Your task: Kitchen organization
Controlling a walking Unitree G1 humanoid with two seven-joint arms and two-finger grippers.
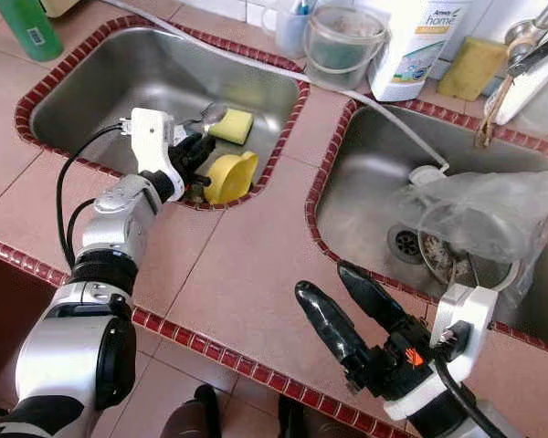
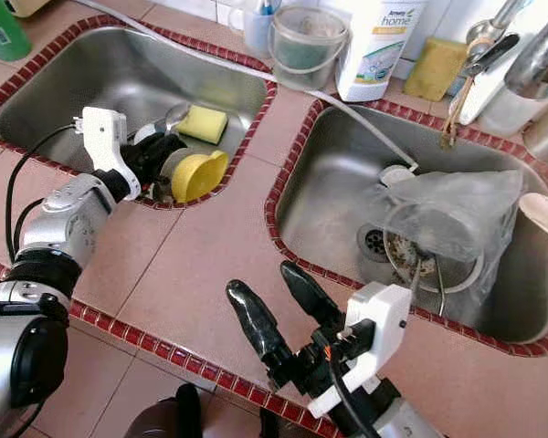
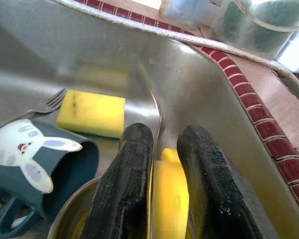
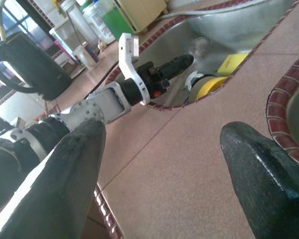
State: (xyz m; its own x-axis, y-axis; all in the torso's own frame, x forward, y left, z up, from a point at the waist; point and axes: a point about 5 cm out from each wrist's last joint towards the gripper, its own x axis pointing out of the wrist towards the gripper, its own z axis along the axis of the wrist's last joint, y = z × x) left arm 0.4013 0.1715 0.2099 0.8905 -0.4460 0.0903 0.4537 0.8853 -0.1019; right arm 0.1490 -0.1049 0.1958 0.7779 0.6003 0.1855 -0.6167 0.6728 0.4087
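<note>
Lay in the near right corner of the left sink point(image 1: 91, 100): yellow cup point(image 1: 230, 177), beside the slightly parted fingers of the left tool point(image 1: 194, 157), which grip a metal spoon; right tool point(image 1: 347, 306) wide open, empty, over the table point(image 1: 247, 265).

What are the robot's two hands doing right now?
Left end effector: down in the left sink, fingers holding a metal spoon beside the yellow funnel.
Right end effector: open, holding nothing, above the counter.

Head cameras look down at twin sinks point(image 1: 164, 82); wrist cameras close along claws.
</note>
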